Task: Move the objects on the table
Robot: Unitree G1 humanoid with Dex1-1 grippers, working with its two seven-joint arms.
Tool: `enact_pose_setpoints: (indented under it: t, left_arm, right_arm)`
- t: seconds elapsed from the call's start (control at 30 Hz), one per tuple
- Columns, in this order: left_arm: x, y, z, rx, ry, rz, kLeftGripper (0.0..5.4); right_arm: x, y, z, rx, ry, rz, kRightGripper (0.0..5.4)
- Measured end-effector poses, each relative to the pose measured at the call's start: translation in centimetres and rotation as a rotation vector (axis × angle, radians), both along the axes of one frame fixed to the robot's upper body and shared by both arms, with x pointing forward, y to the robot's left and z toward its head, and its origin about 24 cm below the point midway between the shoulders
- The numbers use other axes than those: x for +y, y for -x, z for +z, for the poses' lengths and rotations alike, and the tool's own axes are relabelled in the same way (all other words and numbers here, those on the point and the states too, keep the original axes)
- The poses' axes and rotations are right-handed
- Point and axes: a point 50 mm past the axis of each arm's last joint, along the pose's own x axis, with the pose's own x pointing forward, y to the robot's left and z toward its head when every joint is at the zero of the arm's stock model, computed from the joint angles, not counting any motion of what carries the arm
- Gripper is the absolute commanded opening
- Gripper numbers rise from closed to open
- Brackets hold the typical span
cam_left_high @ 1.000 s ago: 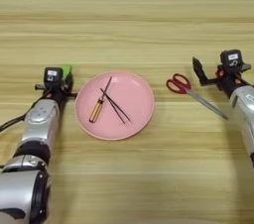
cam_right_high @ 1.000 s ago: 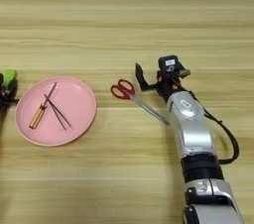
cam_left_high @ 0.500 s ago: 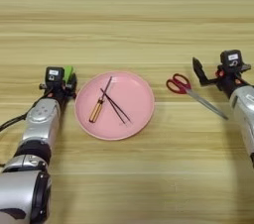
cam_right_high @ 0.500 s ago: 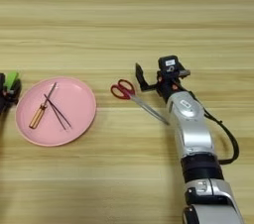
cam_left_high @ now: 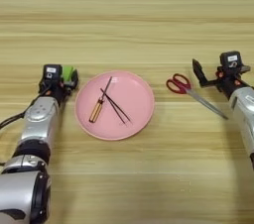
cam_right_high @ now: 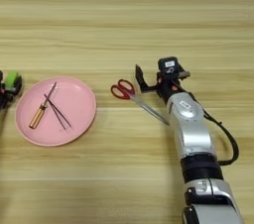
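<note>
The small green block [cam_left_high: 68, 73] sits between the black fingers of my left gripper [cam_left_high: 63, 80], which is opening just left of the pink plate's rim. The block also shows at the left edge of the right eye view [cam_right_high: 12, 80]. My right gripper [cam_right_high: 150, 82] stands open low over the table [cam_left_high: 129, 20] at the right. One fingertip [cam_right_high: 139, 76] points up beside the red-handled scissors [cam_right_high: 130, 95], and nothing is between the fingers. The black pen with red ends is out of view.
A round pink plate [cam_left_high: 141, 119] lies in the middle, holding a wooden-handled tool [cam_left_high: 96, 109] and thin black sticks [cam_left_high: 115, 107]. The scissors' blades [cam_left_high: 207, 105] run down-right, under my right forearm [cam_right_high: 191, 131].
My left gripper has begun to open with the green block in it. The right arm and scissors have stayed put.
</note>
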Motion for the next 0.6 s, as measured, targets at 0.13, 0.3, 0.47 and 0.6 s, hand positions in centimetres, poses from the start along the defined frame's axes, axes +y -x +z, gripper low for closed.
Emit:
enact_pose_setpoints:
  t: [0.13, 0.3, 0.47, 0.6]
  left_arm:
    - [0.0, -0.1, 0.3, -0.017, -0.002, -0.003, 4.42]
    - [0.0, -0.1, 0.8, -0.049, -0.004, -0.009, 4.90]
    - [0.0, 0.1, 1.0, -0.064, -0.005, -0.009, 5.31]
    - [0.0, 0.0, 1.6, -0.094, -0.004, -0.001, 5.37]
  right_arm:
    - [0.0, 0.0, 0.0, 0.001, -0.001, -0.002, 5.40]
    - [-0.7, 0.0, 0.1, -0.003, -0.003, -0.022, 5.40]
    - [-1.8, 0.0, 0.4, -0.012, 0.009, -0.052, 5.40]
    - [-3.0, 0.0, 0.7, -0.022, 0.016, -0.083, 5.40]
